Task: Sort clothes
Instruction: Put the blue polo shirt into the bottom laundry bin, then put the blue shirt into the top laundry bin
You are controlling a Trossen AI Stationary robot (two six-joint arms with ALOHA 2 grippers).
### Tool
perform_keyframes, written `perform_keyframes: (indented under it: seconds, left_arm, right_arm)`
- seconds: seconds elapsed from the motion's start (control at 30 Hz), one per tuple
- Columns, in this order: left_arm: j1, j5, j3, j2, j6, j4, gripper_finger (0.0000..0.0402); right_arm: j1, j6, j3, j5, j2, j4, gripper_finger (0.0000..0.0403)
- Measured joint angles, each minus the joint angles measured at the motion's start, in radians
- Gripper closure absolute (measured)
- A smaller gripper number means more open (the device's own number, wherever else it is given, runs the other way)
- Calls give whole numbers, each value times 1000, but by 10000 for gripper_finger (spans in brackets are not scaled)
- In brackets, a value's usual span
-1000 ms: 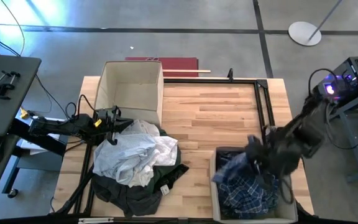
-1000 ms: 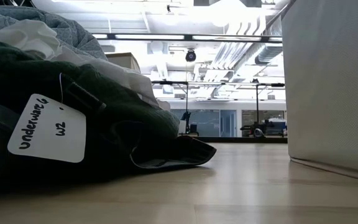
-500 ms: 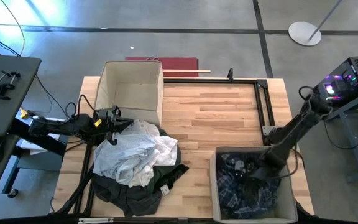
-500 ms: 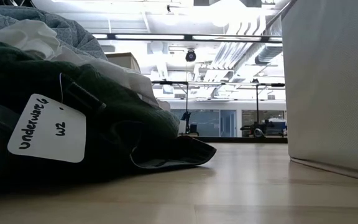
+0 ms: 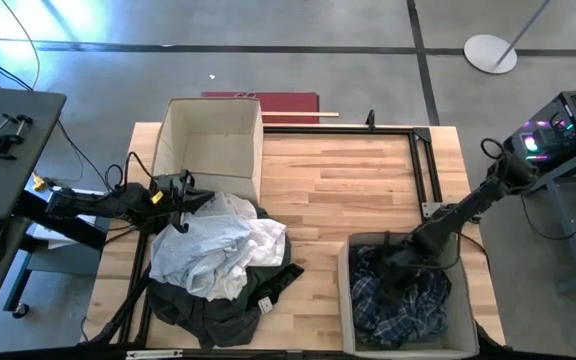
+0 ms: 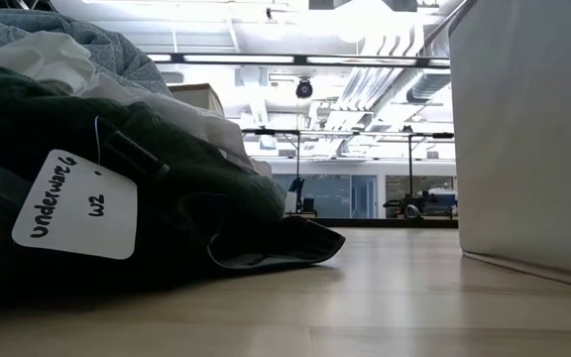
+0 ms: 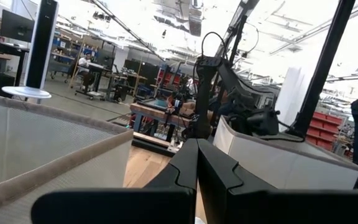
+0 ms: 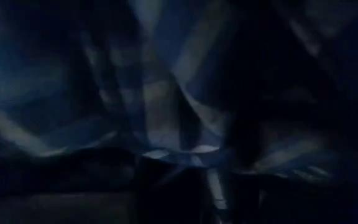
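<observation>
A pile of clothes lies at the table's near left: a pale garment (image 5: 203, 248) on top, a white piece (image 5: 265, 243), a dark green one (image 5: 273, 280) and a dark grey one (image 5: 193, 312) beneath. In the low view the dark green piece (image 6: 167, 198) carries a white tag (image 6: 75, 203). The blue-white plaid shirt (image 5: 398, 300) lies in the near right bin (image 5: 345, 300). My right gripper (image 5: 393, 262) is down in that bin, close over the plaid cloth (image 8: 166, 112). My left gripper (image 7: 197, 165) is shut and held level at the pile's far left edge (image 5: 182, 200).
A second beige bin (image 5: 213, 140) stands at the far left; its wall shows in the left wrist view (image 7: 42, 155). A black frame (image 5: 423, 160) runs along the table's far and right sides. Bare wood (image 5: 348, 190) lies between the bins.
My right arm has swung down into the near right bin. The plaid shirt, which reached over the bin's left rim, now lies wholly inside the bin.
</observation>
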Motion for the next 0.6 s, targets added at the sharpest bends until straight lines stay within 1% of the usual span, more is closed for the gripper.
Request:
perform_keyframes:
  seconds: [0.13,0.2,0.27,0.37,0.47,0.53,0.6]
  left_arm:
    - [0,0,0,0,0,1,401]
    - [0,0,0,0,-11,2,401]
    - [0,0,0,0,-15,2,401]
    - [0,0,0,0,-19,2,401]
    - [0,1,0,0,-23,2,401]
    - [0,1,0,0,-23,1,401]
    - [0,1,0,0,-24,2,401]
  right_arm:
    - [-8,-74,156,-6,-6,-92,308]
    - [-8,-124,255,23,-6,-216,312]
    - [-5,-156,366,88,-6,-355,315]
    - [17,-179,531,239,-7,-565,317]
    - [50,-196,660,440,-8,-693,318]
    - [85,-242,712,607,-9,-716,318]
    - [119,-317,730,777,-9,-695,318]
